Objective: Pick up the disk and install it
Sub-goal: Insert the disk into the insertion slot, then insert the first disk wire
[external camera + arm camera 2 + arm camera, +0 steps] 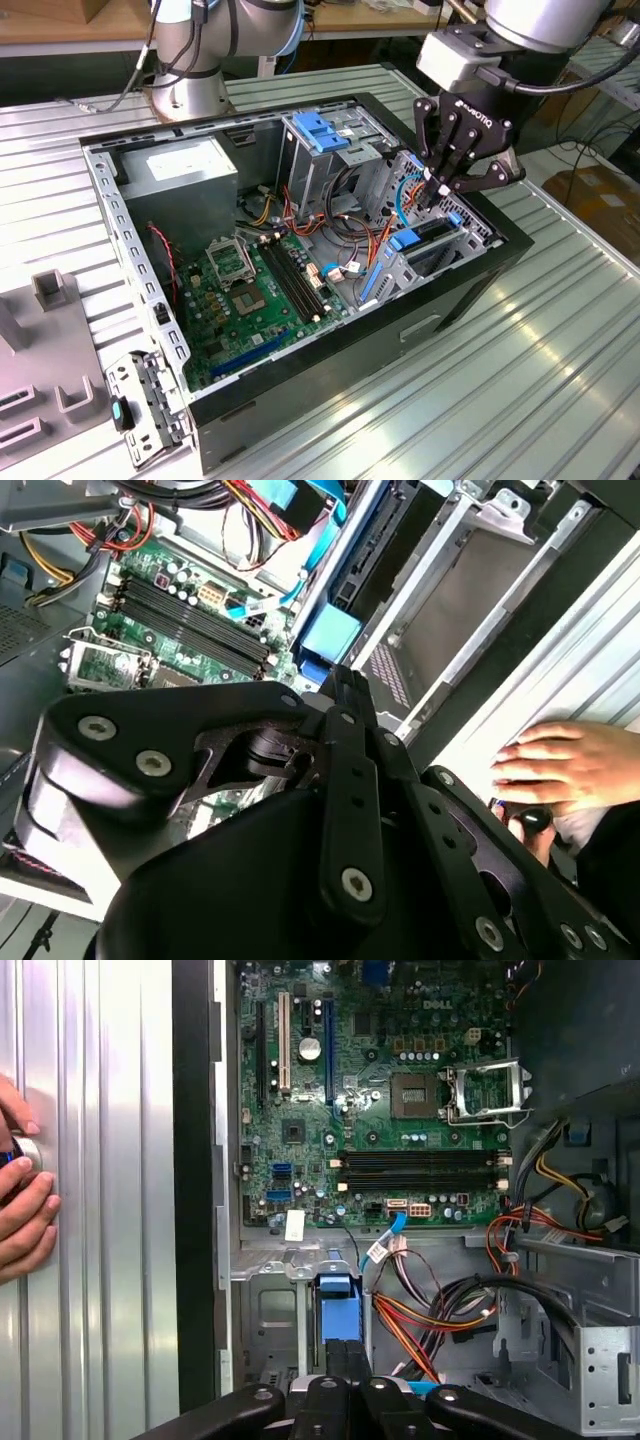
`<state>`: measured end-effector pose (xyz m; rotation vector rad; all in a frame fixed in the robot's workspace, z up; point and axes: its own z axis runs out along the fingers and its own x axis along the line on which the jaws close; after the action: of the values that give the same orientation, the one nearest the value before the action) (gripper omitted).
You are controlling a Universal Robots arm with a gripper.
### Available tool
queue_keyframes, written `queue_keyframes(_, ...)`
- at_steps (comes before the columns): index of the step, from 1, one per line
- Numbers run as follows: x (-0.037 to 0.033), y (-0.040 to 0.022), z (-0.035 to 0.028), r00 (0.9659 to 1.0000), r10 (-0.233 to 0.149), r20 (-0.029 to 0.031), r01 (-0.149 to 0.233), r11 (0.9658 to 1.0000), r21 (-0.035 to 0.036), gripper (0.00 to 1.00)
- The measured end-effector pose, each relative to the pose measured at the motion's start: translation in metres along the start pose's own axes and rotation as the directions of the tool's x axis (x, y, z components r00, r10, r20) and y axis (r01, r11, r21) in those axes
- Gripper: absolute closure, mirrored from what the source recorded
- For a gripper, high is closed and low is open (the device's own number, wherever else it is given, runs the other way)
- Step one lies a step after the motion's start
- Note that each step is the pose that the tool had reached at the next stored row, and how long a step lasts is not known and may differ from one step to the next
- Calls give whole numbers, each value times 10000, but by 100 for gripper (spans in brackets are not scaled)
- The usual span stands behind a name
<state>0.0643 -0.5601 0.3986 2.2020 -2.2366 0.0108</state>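
Where the gripper (440,188) is: low over the drive cage, at the exterior view's right side of the case (300,370); its fingers are drawn together and I cannot tell if they pinch anything.
Disk (430,230): edge-on in the cage slot just under the fingertips, apparently partly seated.
Rail tab (335,1295): blue, just ahead of the fingertips.
Doing it well: I judge a straight push along the rails is best, keeping clear of the loose cables (440,1315) beside the cage.
Board (380,1110): beyond the cage, bare and well apart from the gripper.
Wrist views add: a person's hand (570,765) resting on the table (520,380) outside the case.
Exterior view adds: the gripper's height over the slot.
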Motion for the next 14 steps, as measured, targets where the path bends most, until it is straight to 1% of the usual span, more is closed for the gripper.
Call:
queue_keyframes(1,0,-9,32,10000,-2,-1,2,10000,0,89)
queue_keyframes(2,-1,-92,75,10000,-2,-2,2,10000,2,89)
queue_keyframes(4,-4,-246,133,10000,-2,-3,2,10000,4,89)
queue_keyframes(5,-5,-274,153,10000,-2,-4,2,10000,4,89)
queue_keyframes(7,-5,-295,196,10000,-1,-4,1,10000,4,89)
queue_keyframes(9,-6,-296,228,10000,-1,-5,1,10000,15,89)
queue_keyframes(14,-6,-296,236,10000,-1,-4,1,10000,15,89)
